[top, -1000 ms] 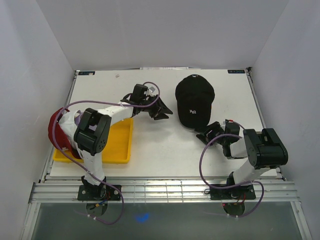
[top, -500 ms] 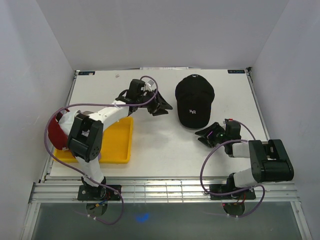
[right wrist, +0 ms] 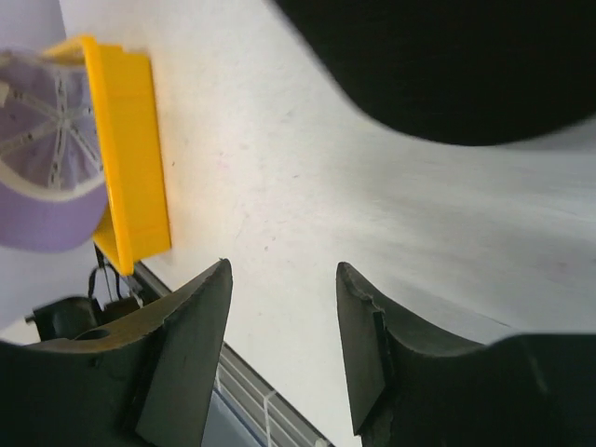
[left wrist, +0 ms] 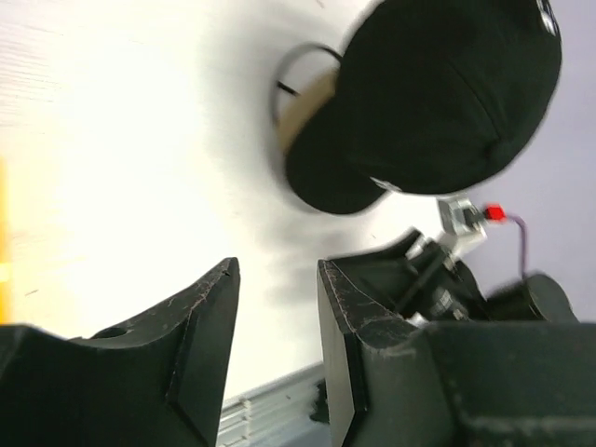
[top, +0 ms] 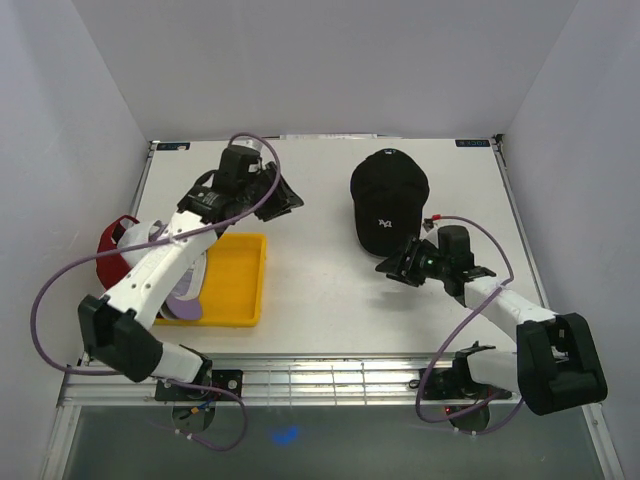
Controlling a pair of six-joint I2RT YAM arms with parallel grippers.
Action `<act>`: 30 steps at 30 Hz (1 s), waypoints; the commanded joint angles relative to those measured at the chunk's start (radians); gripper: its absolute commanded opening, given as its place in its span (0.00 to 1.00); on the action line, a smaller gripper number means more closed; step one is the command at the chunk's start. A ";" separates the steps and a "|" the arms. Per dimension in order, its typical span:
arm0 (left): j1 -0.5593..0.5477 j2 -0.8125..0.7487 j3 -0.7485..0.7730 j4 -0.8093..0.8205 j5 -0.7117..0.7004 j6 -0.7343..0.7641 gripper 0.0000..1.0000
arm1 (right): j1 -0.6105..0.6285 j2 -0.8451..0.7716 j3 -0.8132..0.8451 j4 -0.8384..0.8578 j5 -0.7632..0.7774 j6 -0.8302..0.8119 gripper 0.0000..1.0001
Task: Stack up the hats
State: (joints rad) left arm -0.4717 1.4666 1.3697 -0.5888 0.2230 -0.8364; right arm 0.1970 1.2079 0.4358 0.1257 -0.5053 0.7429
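My right claw (top: pixel 393 266) part-open, empty, just beside black fabric baseball cap (top: pixel 389 200); my left claw (top: pixel 290 198) part-open, empty, high above bench, away from that cap. Risk: shallow pinch, cap skids across white bench (top: pixel 330 290).

Red cap (top: pixel 106 252) mostly behind left arm (top: pixel 160 265); black cap (right wrist: pixel 447 65) cropped in right wrist view

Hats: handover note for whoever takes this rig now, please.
Left end effector: open, empty, beyond the yellow tray.
Right end effector: open, empty, near the brim of the black cap.
Black cap lies alone mid-table; red cap and purple cap are at the tray, partly hidden.
Done: no full stack. Left: move the black cap onto the others.
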 commanded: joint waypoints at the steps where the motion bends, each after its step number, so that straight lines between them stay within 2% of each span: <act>1: 0.002 -0.159 0.042 -0.328 -0.405 0.036 0.49 | 0.131 -0.030 0.078 -0.123 0.046 -0.100 0.55; 3: 0.007 -0.238 0.028 -0.440 -0.524 0.016 0.49 | 0.211 -0.025 0.090 -0.109 0.067 -0.085 0.55; 8: 0.018 -0.351 -0.014 -0.644 -0.712 -0.113 0.49 | 0.373 0.047 0.185 -0.061 0.102 -0.048 0.55; 12: 0.024 -0.380 -0.017 -0.787 -0.846 -0.167 0.50 | 0.433 0.117 0.256 -0.052 0.099 -0.053 0.55; 15: 0.056 -0.349 -0.030 -0.812 -0.901 -0.164 0.52 | 0.447 0.147 0.251 -0.008 0.079 -0.034 0.55; 17: 0.115 -0.328 -0.046 -0.812 -0.922 -0.144 0.52 | 0.458 0.166 0.248 0.006 0.064 -0.031 0.55; 23: 0.218 -0.273 -0.110 -0.738 -0.984 -0.041 0.52 | 0.467 0.189 0.215 0.038 0.042 -0.030 0.55; 30: 0.286 -0.189 -0.087 -0.678 -1.073 0.071 0.52 | 0.467 0.206 0.210 0.052 0.024 -0.036 0.55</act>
State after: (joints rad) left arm -0.2161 1.2694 1.2606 -1.2991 -0.7673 -0.8421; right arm 0.6571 1.4086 0.6525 0.1329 -0.4599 0.7116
